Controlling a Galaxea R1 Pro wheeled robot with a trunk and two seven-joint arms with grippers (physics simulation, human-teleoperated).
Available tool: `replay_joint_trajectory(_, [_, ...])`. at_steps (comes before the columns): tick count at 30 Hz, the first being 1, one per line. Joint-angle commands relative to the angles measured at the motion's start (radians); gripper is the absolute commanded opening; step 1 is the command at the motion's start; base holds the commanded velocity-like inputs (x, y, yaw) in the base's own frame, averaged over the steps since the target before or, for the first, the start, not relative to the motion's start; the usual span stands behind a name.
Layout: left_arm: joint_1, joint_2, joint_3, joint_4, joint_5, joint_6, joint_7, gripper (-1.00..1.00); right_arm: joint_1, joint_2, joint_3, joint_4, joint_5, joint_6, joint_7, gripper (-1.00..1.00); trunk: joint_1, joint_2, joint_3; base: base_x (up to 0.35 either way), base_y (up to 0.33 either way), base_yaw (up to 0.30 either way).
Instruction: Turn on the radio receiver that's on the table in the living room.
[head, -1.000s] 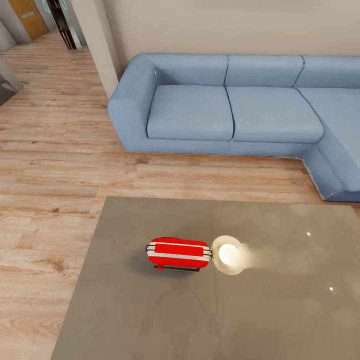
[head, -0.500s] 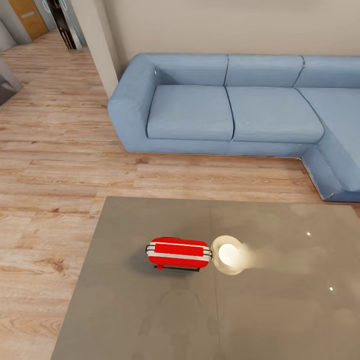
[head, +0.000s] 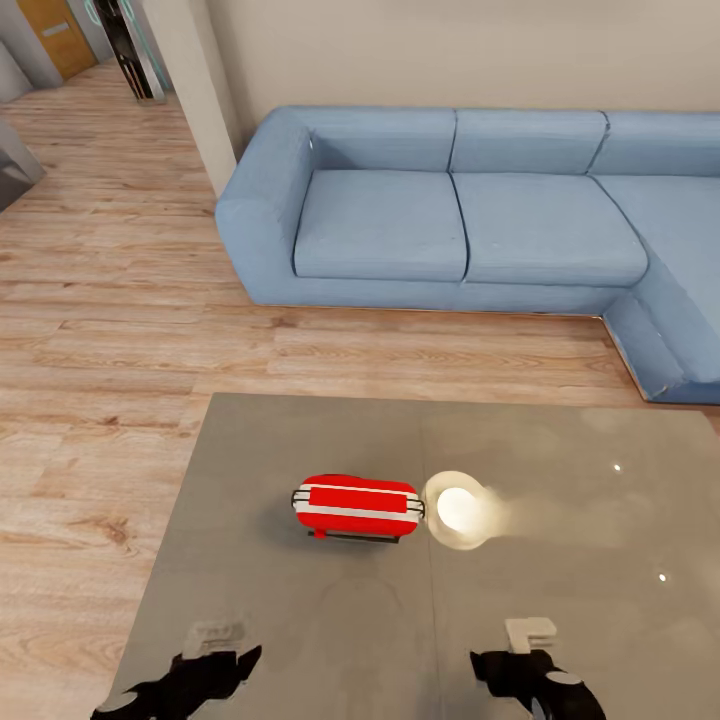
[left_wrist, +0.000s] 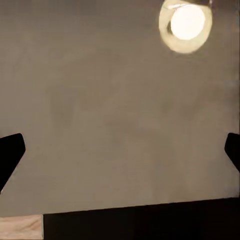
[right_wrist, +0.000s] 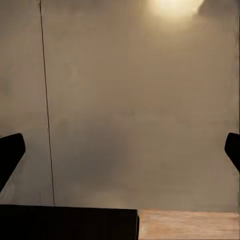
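Observation:
The bright red radio receiver, with its white band, sits on the glossy grey-taupe table, left of the table's middle. My left gripper hovers over the table's near edge, short of the radio and to its left. My right gripper hovers at the near edge, short of the radio and to its right. In both wrist views the gripper is open: dark fingertips stand far apart with bare tabletop between them.
A bright round lamp stands on the tabletop just right of the radio. A blue L-shaped sofa stands beyond the table, across light wood floor. A wall corner is at the back left.
Both grippers have come up into the head view at the table's near edge. The radio, the table and the camera have not moved.

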Motion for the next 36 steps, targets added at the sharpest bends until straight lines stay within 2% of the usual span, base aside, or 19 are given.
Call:
replay_joint_trajectory(1, [-0.004, 0.005, 0.000, -0.026, 0.000, 0.005, -0.041, 1.00, -0.024, 0.000, 0.000, -0.014, -0.001, 0.012, 0.000, 1.00, 0.000, 0.000, 0.000, 0.000, 0.000, 0.000])
replay_joint_trajectory(2, [-0.017, 0.008, 0.001, -0.041, 0.000, 0.010, -0.080, 1.00, -0.046, 0.001, 0.003, -0.023, -0.001, 0.022, 0.001, 1.00, 0.000, 0.000, 0.000, 0.000, 0.000, 0.000])
replay_joint_trajectory(4, [-0.040, 0.010, 0.002, -0.049, 0.000, 0.015, -0.115, 1.00, -0.063, 0.002, 0.009, -0.029, -0.001, 0.028, 0.005, 1.00, 0.000, 0.000, 0.000, 0.000, 0.000, 0.000])
replay_joint_trajectory(5, [-0.068, 0.011, 0.002, -0.054, 0.001, 0.020, -0.140, 1.00, -0.077, 0.004, 0.023, -0.036, -0.001, 0.030, 0.011, 1.00, 0.000, 0.000, 0.000, 0.000, 0.000, 0.000])
replay_joint_trajectory(6, [-0.082, 0.011, 0.002, -0.056, 0.002, 0.022, -0.149, 1.00, -0.082, 0.004, 0.031, -0.039, -0.001, 0.031, 0.013, 1.00, 0.000, 0.000, 0.000, 0.000, 0.000, 0.000])
replay_joint_trajectory(9, [-0.132, 0.011, 0.001, -0.041, 0.003, 0.022, -0.178, 1.00, -0.107, 0.008, 0.093, -0.063, 0.001, 0.032, 0.016, 1.00, 0.000, 0.000, 0.000, 0.000, 0.000, 0.000])
replay_joint_trajectory(13, [-0.146, 0.009, -0.001, -0.016, -0.005, 0.017, -0.184, 1.00, -0.135, 0.016, 0.140, -0.070, 0.000, 0.033, 0.016, 1.00, 0.000, 0.000, 0.000, 0.000, 0.000, 0.000])
replay_joint_trajectory(17, [-0.155, 0.011, -0.002, 0.023, -0.011, 0.015, -0.185, 1.00, -0.166, 0.045, 0.197, -0.073, -0.001, 0.039, 0.016, 1.00, 0.000, 0.000, 0.000, 0.000, 0.000, 0.000])
replay_joint_trajectory(19, [-0.174, 0.015, -0.002, 0.045, -0.011, 0.019, -0.185, 1.00, -0.174, 0.077, 0.228, -0.069, 0.004, 0.040, 0.013, 1.00, 0.000, 0.000, 0.000, 0.000, 0.000, 0.000])
replay_joint_trajectory(21, [-0.183, 0.019, -0.002, 0.058, -0.011, 0.020, -0.184, 1.00, -0.177, 0.097, 0.246, -0.067, 0.023, 0.042, 0.012, 1.00, 0.000, 0.000, 0.000, 0.000, 0.000, 0.000])
replay_joint_trajectory(22, [-0.188, 0.027, -0.002, 0.079, -0.018, 0.018, -0.184, 1.00, -0.178, 0.109, 0.256, -0.066, 0.051, 0.042, 0.012, 1.00, 0.000, 0.000, 0.000, 0.000, 0.000, 0.000])
replay_joint_trajectory(26, [-0.191, 0.045, -0.001, 0.135, -0.053, 0.010, -0.185, 1.00, -0.179, 0.119, 0.264, -0.065, 0.093, 0.043, 0.015, 1.00, 0.000, 0.000, 0.000, 0.000, 0.000, 0.000])
replay_joint_trajectory(28, [-0.192, 0.051, 0.000, 0.162, -0.089, -0.005, -0.186, 1.00, -0.179, 0.121, 0.266, -0.064, 0.104, 0.042, 0.019, 1.00, 0.000, 0.000, 0.000, 0.000, 0.000, 0.000])
replay_joint_trajectory(32, [-0.193, 0.052, 0.000, 0.169, -0.101, -0.011, -0.187, 1.00, -0.179, 0.122, 0.266, -0.064, 0.105, 0.042, 0.020, 1.00, 0.000, 0.000, 0.000, 0.000, 0.000, 0.000])
replay_joint_trajectory(36, [-0.205, 0.053, 0.000, 0.153, -0.097, -0.001, -0.188, 1.00, -0.181, 0.125, 0.257, -0.081, 0.112, 0.049, 0.025, 1.00, 0.000, 0.000, 0.000, 0.000, 0.000, 0.000])
